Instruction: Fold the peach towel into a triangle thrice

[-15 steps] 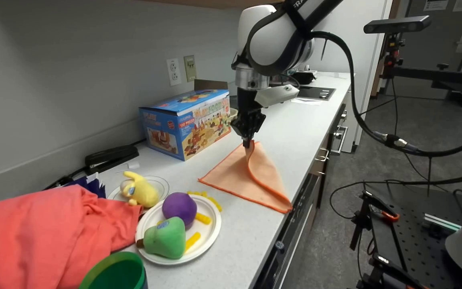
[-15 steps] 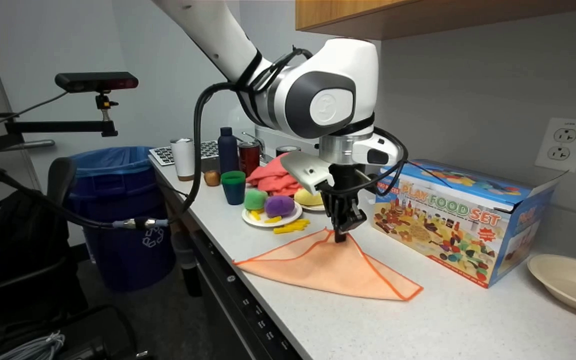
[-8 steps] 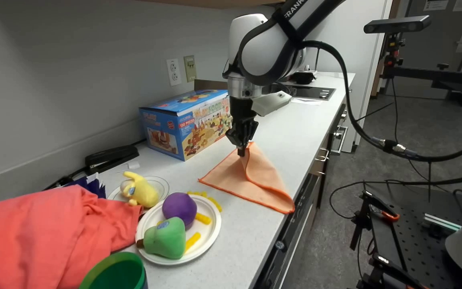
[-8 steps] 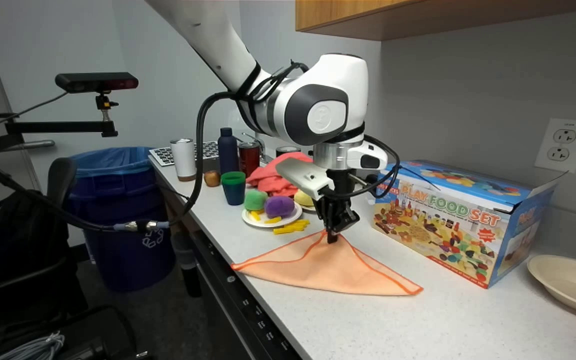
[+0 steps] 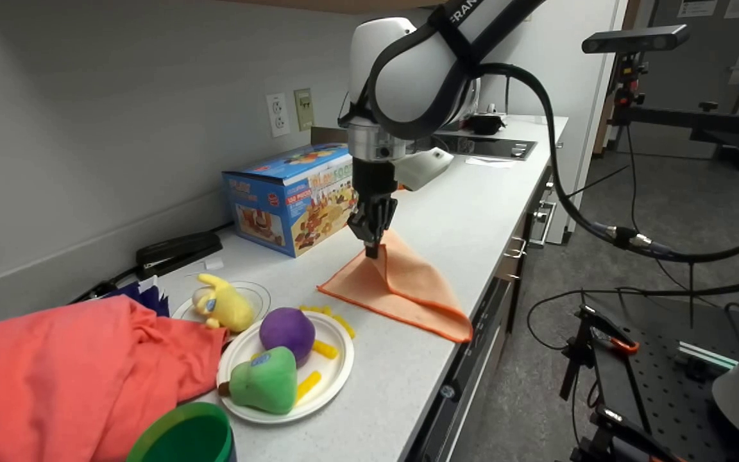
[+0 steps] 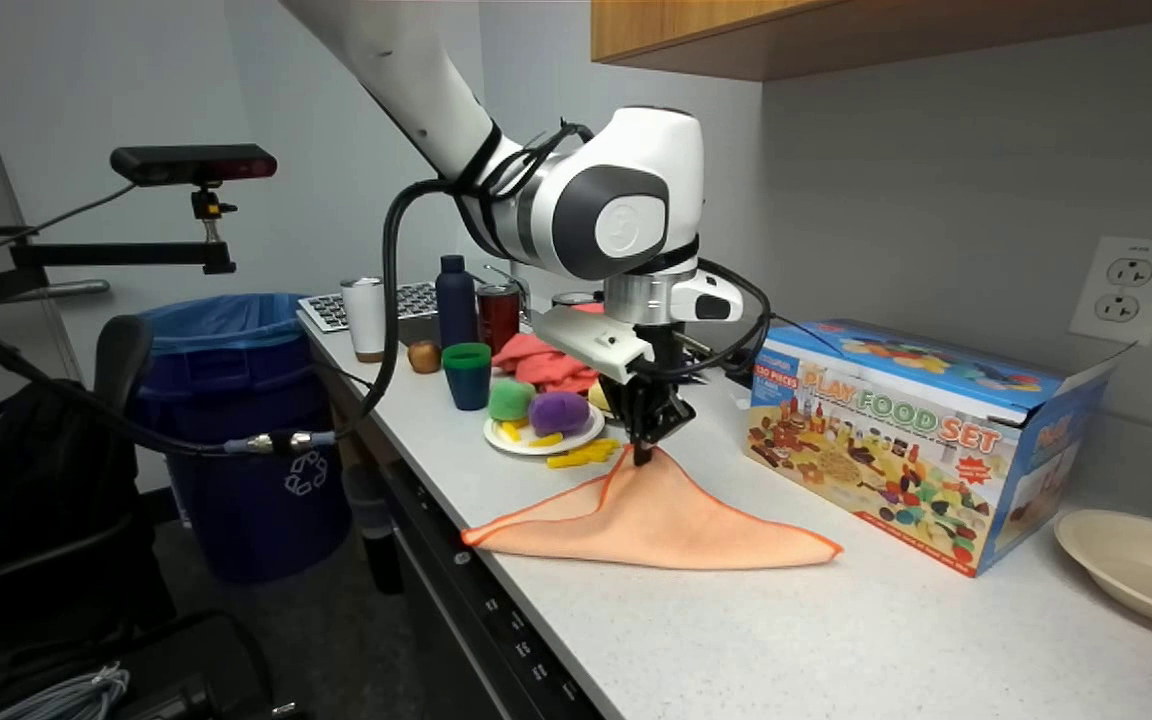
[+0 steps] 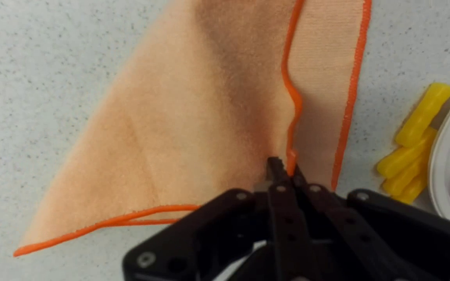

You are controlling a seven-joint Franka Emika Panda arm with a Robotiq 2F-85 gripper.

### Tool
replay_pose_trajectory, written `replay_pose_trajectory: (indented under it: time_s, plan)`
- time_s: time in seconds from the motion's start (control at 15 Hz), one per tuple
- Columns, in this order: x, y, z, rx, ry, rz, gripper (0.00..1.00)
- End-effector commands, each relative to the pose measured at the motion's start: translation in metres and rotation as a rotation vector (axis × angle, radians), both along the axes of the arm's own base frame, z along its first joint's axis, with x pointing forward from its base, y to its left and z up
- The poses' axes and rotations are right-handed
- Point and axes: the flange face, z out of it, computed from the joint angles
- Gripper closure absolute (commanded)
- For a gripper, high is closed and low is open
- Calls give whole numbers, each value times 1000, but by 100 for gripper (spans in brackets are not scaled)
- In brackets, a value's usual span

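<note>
In an exterior view, the arm (image 5: 408, 83) is extended from the upper right, where it is cut off, and is bent at the wrist so that the gripper (image 5: 373, 252) is pointed down at a raised part of the peach towel (image 5: 417, 295), which is spread on the counter (image 5: 382, 385) near the toy box (image 5: 280, 205). The box is partly covered by the gripper; the coral-red cloth (image 5: 68, 378) and the green cup (image 5: 183, 439) are cropped by the frame. In an exterior view, the towel is held in a peak beneath the gripper, behind which the yellow toy (image 6: 598, 396) is mostly hidden; the coral-red cloth is partly masked by the white wrist housing (image 6: 586, 340). In the wrist view, the fingers (image 7: 276, 169) are pressed together, with the orange hem (image 7: 298, 102) of the towel's upper layer pinched between their tips. The towel is cut off at the top edge and the plate (image 7: 436, 168) at the right; how much fabric is gripped cannot be made out
</note>
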Motion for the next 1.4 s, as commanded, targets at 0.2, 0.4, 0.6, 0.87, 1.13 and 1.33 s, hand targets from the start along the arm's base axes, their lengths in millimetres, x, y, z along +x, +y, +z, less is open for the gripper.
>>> replay_pose_trajectory:
  time_s: [0.2, 0.4, 0.6, 0.87, 1.13, 1.33]
  plan:
    - [22, 13, 6, 7, -43, 34, 100]
    - [30, 13, 13, 18, -65, 27, 100]
    - [34, 13, 13, 16, -68, 24, 100]
    - [34, 21, 7, -1, -59, 40, 58]
    - [30, 35, 11, 2, -56, 48, 27]
    - [17, 34, 18, 5, 1, -6, 5]
